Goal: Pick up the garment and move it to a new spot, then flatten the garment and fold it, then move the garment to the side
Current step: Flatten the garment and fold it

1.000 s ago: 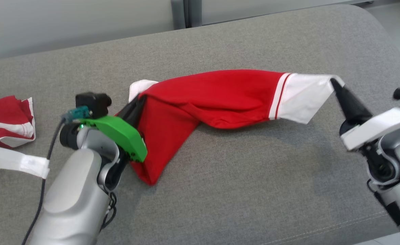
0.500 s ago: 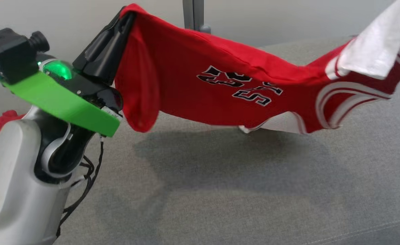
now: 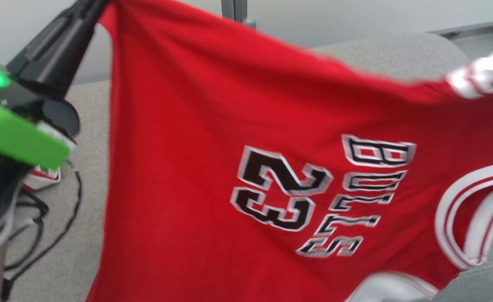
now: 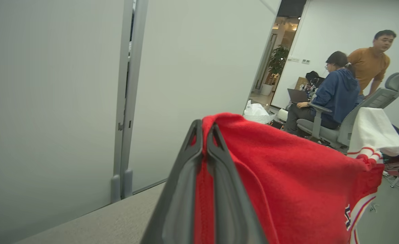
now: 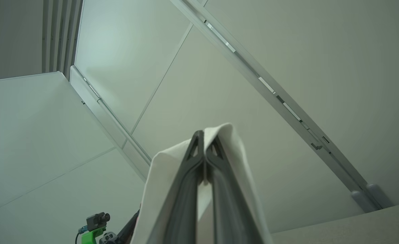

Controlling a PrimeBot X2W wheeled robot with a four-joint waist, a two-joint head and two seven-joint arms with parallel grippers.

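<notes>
One red garment (image 3: 213,126) hangs in the air, stretched like a banner between the two arms and raised off the grey fabric-covered counter (image 3: 397,54). Its face is toward the head camera and turned sideways: the black, white-edged number 23 (image 3: 278,188) sits left of the word BULLS (image 3: 355,197), whose letters run downward. A white-and-red striped trim (image 3: 456,218) curves along the lower right, and the upper right corner of the cloth is white and blurred.

The left end effector (image 3: 97,5) is clenched on the garment's upper left edge. In the left wrist view its two dark fingers (image 4: 216,176) are pressed together with red cloth (image 4: 287,183) pinched between them and draped over to the right. The right end effector (image 5: 204,135) is likewise clenched, its fingers closed on a white fold of the garment (image 5: 158,176) that wraps over both sides of them.

A green bracket (image 3: 16,134) sits on the left wrist, with dark cables (image 3: 41,235) hanging below it. Just behind that arm a bit of another red-and-white cloth (image 3: 41,178) lies on the counter. Pale wall panels (image 3: 355,16) stand beyond the counter. In the left wrist view, far off, a person in a blue top (image 4: 335,91) sits in a chair and another person in an orange top (image 4: 369,64) stands beside.
</notes>
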